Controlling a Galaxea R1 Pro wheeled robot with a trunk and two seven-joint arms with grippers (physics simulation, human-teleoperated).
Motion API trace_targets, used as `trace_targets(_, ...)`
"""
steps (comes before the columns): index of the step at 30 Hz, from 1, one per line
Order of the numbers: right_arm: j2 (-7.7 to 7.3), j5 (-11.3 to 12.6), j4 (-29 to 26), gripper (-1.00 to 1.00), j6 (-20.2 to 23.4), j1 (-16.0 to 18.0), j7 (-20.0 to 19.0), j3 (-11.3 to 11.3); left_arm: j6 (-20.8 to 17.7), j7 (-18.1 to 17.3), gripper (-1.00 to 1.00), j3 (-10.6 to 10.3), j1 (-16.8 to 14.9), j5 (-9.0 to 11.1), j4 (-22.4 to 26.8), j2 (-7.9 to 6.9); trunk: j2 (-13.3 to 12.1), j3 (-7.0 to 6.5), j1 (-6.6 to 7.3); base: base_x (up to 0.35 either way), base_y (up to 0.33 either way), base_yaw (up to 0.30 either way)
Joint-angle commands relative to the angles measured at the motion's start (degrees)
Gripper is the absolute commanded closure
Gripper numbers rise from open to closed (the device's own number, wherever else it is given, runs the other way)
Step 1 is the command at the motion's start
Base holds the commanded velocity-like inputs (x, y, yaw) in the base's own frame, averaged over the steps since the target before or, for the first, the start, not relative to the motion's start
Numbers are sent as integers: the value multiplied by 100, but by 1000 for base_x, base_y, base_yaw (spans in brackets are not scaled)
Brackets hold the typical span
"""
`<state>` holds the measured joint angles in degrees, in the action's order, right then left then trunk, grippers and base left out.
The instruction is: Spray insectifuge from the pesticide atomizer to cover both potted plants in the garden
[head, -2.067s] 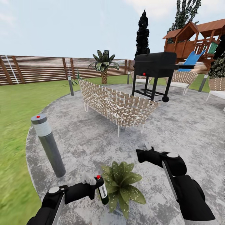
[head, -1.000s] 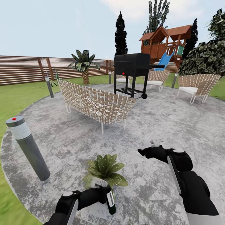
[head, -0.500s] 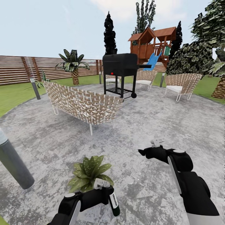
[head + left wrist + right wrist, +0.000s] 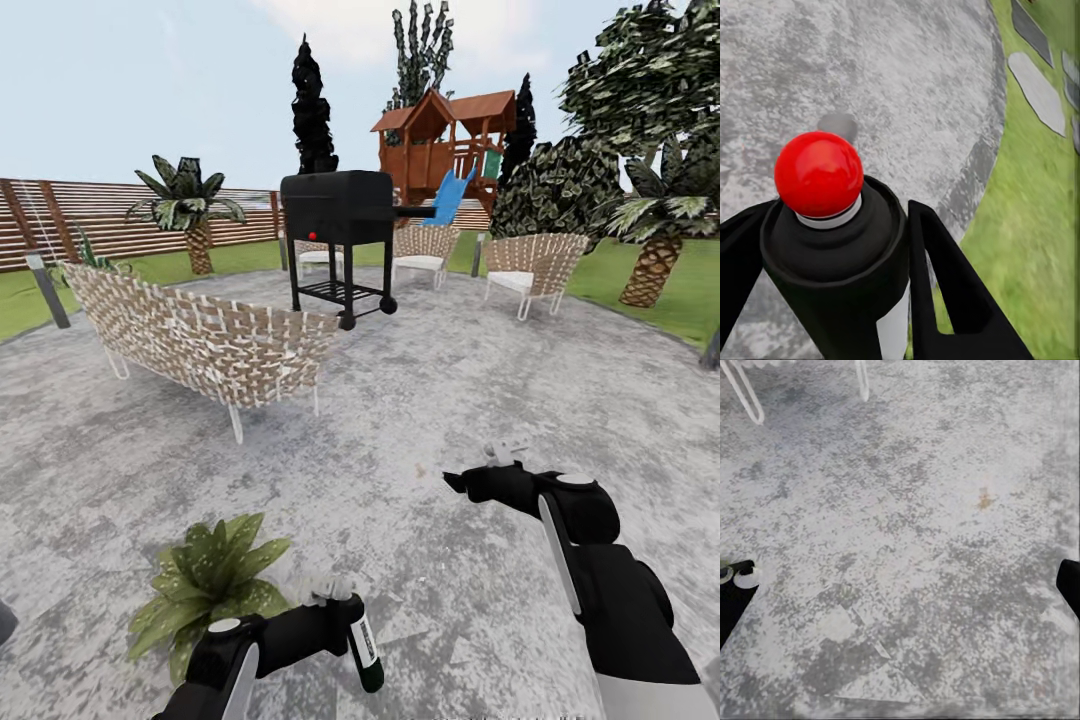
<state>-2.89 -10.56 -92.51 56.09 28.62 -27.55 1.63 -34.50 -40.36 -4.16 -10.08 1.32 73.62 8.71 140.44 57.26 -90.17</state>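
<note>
My left gripper (image 4: 338, 612) is shut on the pesticide atomizer (image 4: 363, 648), a dark-green bottle with a white label, low over the round grey stone patio (image 4: 420, 400). In the left wrist view the atomizer's red tip (image 4: 818, 172) stands between the black fingers (image 4: 945, 277). One potted plant (image 4: 205, 590), a speckled green rosette, sits just left of that gripper. The second potted plant is out of view. My right gripper (image 4: 478, 478) hovers open over bare stone, its fingertips (image 4: 735, 585) far apart.
A woven sofa (image 4: 200, 340) stands ahead on the left, with a black grill (image 4: 338, 215) behind it. Woven chairs (image 4: 530, 260) and a wooden playset (image 4: 440, 140) are further back. A grey post (image 4: 48, 290) stands by the lawn. Stepping stones (image 4: 1039, 90) lie in the grass.
The whole view has swung to the right, so the plant, sofa and tall grey post slid left. The atomizer is still tilted in my left gripper, a little lower and further right in view.
</note>
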Motion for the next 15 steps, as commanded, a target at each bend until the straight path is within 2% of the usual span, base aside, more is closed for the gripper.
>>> trace_targets(1,-2,-61,-4,-100,11,3,-58,4,-48,-9,100,5,-3,18,2,4,2,6,1,3,-347,-278)
trace_targets(4,-22,-63,-4,-100,19,30,-56,52,-43,26,100,9,-3,18,-3,7,2,6,1,1,-347,-278)
trace_targets(6,-30,-61,-4,-100,28,59,-52,248,68,178,100,16,-3,29,-6,7,2,6,1,32,-347,-278)
trace_targets(8,-27,-61,-4,-100,31,62,-53,288,143,214,100,18,-3,74,-12,8,2,6,1,73,-346,-279)
trace_targets(9,-14,-61,-4,-100,23,54,-57,317,205,327,100,18,-3,203,-33,4,2,6,1,108,-339,-279)
trace_targets(11,-10,-61,-6,-100,-9,32,-49,313,223,603,100,-1,-11,238,-164,28,2,6,1,128,-332,-279)
trace_targets(13,-36,-66,-8,-100,-55,21,-49,294,238,1035,100,-170,-25,258,-339,60,2,6,1,164,-314,-279)
trace_targets(15,-43,-69,-10,-100,-182,7,-47,287,241,1139,100,-237,-28,259,-381,67,2,6,1,209,-284,-279)
